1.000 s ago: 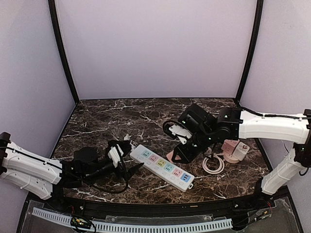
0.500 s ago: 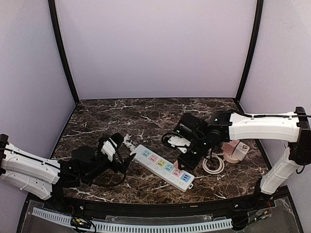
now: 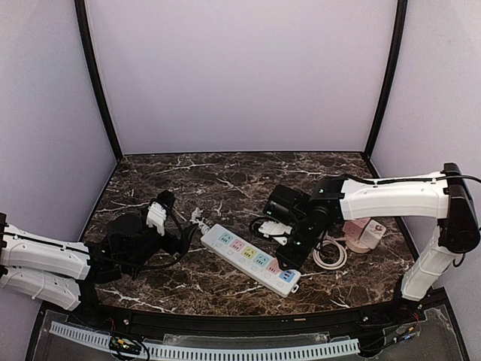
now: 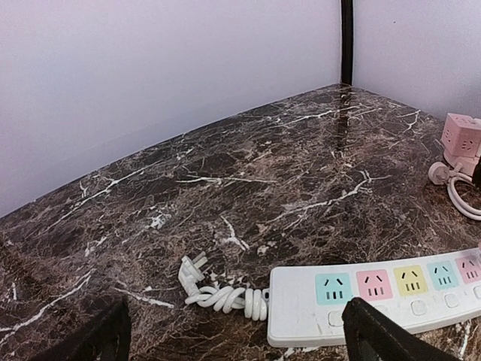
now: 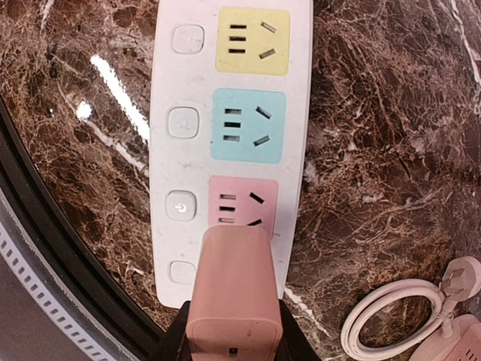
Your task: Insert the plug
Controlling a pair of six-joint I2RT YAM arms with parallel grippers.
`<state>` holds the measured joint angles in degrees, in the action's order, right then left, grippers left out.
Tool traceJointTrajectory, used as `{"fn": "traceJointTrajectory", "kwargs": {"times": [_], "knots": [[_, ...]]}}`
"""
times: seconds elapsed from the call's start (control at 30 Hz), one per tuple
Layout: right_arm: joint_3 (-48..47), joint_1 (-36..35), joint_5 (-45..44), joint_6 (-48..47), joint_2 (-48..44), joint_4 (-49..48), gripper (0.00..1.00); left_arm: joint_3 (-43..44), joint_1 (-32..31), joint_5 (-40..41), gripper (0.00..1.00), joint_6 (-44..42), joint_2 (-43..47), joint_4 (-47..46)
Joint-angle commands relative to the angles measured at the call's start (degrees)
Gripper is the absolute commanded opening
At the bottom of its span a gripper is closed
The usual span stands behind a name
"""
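A white power strip (image 3: 252,258) with coloured sockets lies at the table's front centre. In the right wrist view the strip (image 5: 233,113) shows yellow, cyan and pink sockets. My right gripper (image 3: 288,248) is shut on a pink plug adapter (image 5: 234,289). It holds the adapter just above the strip's near end, partly covering the pink socket (image 5: 242,197). My left gripper (image 3: 183,239) is open and empty, left of the strip's other end. In the left wrist view its fingers (image 4: 376,338) flank the strip's end (image 4: 361,301) and its coiled white cord (image 4: 222,295).
A pink cube adapter (image 3: 364,233) with a coiled white cable (image 3: 329,254) sits right of the strip. It also shows in the right wrist view (image 5: 398,316) and the left wrist view (image 4: 462,135). Black frame posts and lilac walls enclose the marble table.
My right gripper has moved down and towards the table's front with the pink adapter, onto the strip's near end. My left gripper has drawn back to the left, away from the strip.
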<state>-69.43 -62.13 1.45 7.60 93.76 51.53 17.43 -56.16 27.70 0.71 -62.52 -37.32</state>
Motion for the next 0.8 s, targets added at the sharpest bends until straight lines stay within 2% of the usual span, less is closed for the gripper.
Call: {"fn": "traceJointTrajectory", "kwargs": {"times": [0.0, 0.77], "knots": [[-2.14, -0.05, -0.24, -1.02, -0.05, 2.60, 0.00, -0.87, 0.35, -1.38, 0.99, 1.74, 0.71, 1.42], [-5.43, -0.10, -0.84, -4.90, 5.25, 3.26, 0.00, -1.48, 0.58, -0.90, 0.99, 2.00, 1.44, 1.36]]}}
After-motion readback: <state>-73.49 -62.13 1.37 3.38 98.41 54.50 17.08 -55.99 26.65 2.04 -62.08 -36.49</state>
